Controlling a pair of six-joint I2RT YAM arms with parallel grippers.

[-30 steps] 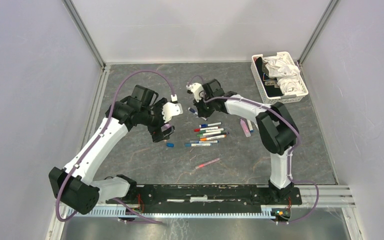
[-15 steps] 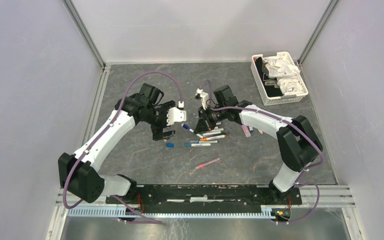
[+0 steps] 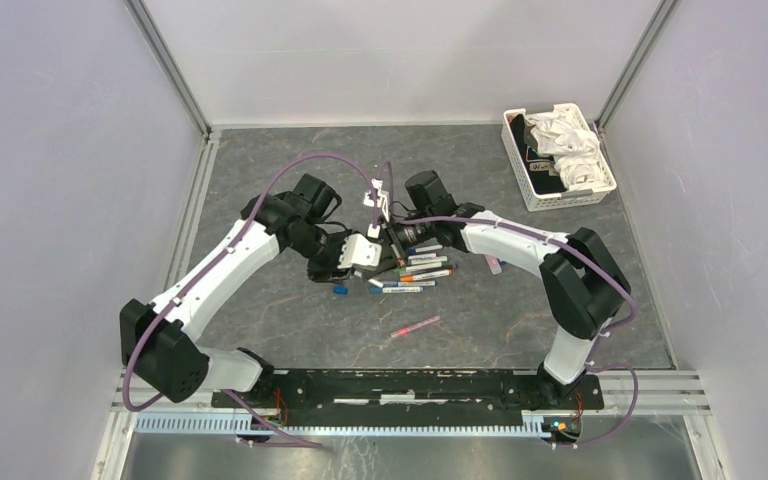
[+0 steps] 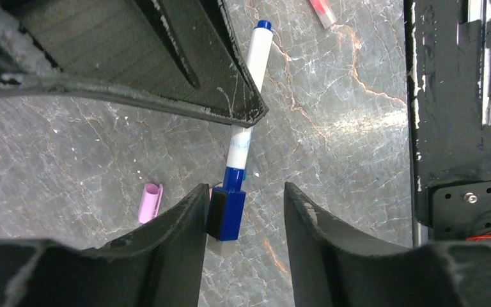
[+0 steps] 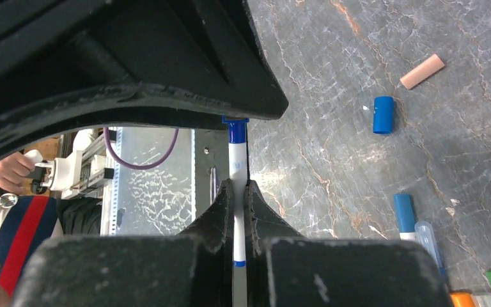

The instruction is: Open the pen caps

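My right gripper is shut on the white barrel of a blue pen and holds it above the table. The pen's blue cap sits between my left gripper's fingers. It touches the left finger, while a gap separates it from the right finger, so these jaws stand open. In the top view the left gripper and right gripper meet tip to tip at mid-table. Loose pen caps lie below: a pink one, a blue one and a peach one.
A row of capped pens lies just right of the grippers, a pink pen nearer the arm bases and a loose blue cap to the left. A white basket with crumpled cloth stands at the back right corner.
Both arms have swung inward and met at mid-table. The right gripper carried the pen left and up. The left gripper's jaws narrowed round the blue cap.
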